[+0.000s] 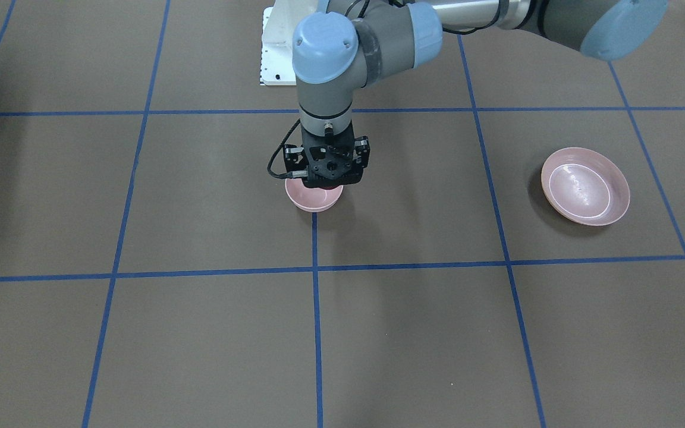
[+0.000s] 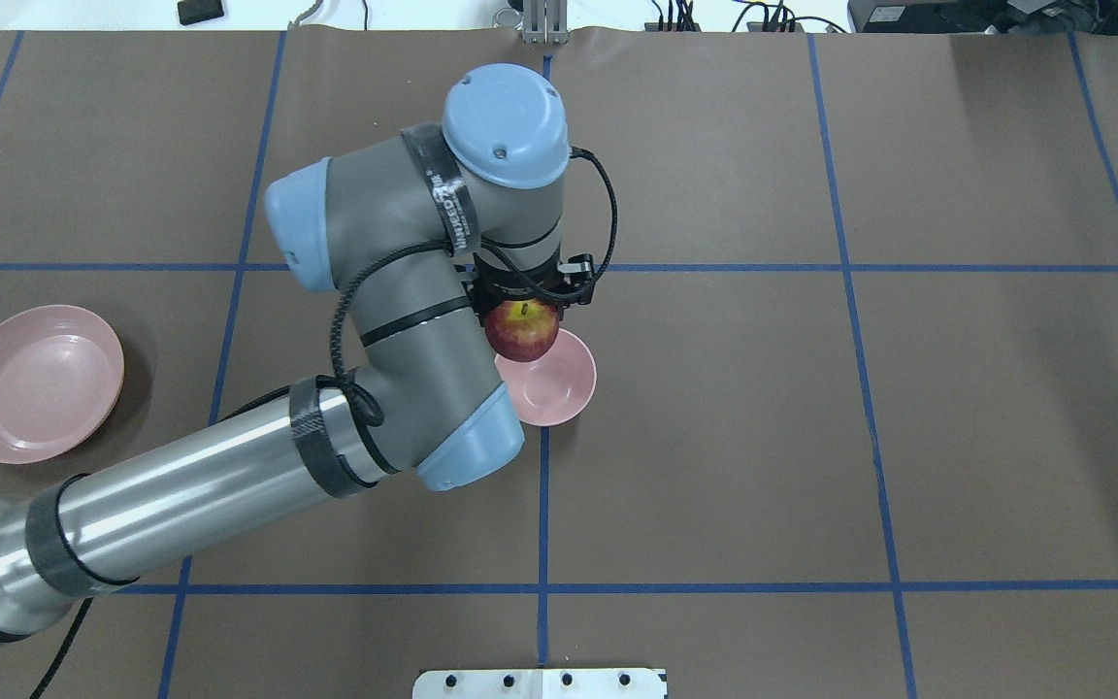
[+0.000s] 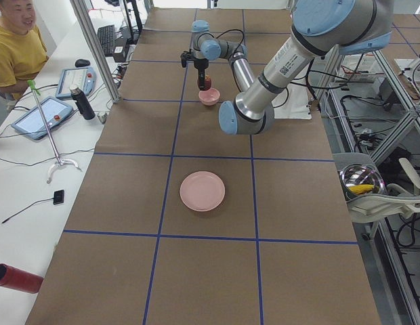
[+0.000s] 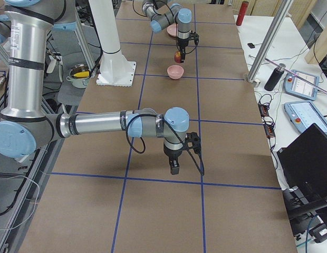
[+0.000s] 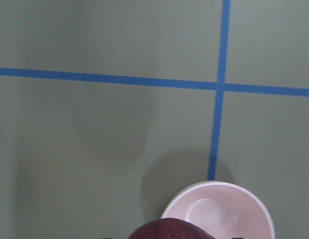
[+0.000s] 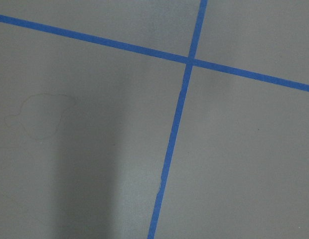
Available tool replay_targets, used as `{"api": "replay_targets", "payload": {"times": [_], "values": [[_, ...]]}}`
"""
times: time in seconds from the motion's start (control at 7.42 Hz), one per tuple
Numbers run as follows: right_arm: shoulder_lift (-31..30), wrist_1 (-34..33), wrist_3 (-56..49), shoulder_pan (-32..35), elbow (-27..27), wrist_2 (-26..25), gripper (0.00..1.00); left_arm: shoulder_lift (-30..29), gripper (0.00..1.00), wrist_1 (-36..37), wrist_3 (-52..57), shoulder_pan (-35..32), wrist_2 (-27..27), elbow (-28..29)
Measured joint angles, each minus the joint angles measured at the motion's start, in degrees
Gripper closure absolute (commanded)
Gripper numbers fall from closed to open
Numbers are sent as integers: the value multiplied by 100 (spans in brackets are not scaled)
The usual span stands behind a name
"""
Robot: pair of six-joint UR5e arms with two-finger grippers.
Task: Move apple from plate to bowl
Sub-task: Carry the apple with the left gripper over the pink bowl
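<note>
My left gripper (image 2: 526,294) is shut on the dark red apple (image 2: 521,328) and holds it in the air just above the near rim of the small pink bowl (image 2: 554,383) at the table's middle. In the front view the gripper (image 1: 326,182) hangs right over the bowl (image 1: 314,201). The left wrist view shows the apple's top (image 5: 169,231) and the bowl (image 5: 219,214) below it. The wide pink plate (image 2: 35,381) lies bare at the table's left. My right gripper (image 4: 174,167) shows only in the right side view, so I cannot tell whether it is open or shut.
Blue tape lines cross the brown table. The white robot base plate (image 2: 540,682) sits at the near edge. An operator (image 3: 17,40), tablets and a bottle are beside the table. A metal bowl (image 3: 361,179) stands off the table by the robot.
</note>
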Motion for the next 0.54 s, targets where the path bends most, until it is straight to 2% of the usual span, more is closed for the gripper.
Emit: {"api": "replay_targets", "payload": {"times": [0.27,0.54], "values": [[0,0,1,0,-1,15,0,-92,100,-593,-143,237,116,536],[0,0,1,0,-7,20,0,69,100,-694,-161,311,144,433]]}}
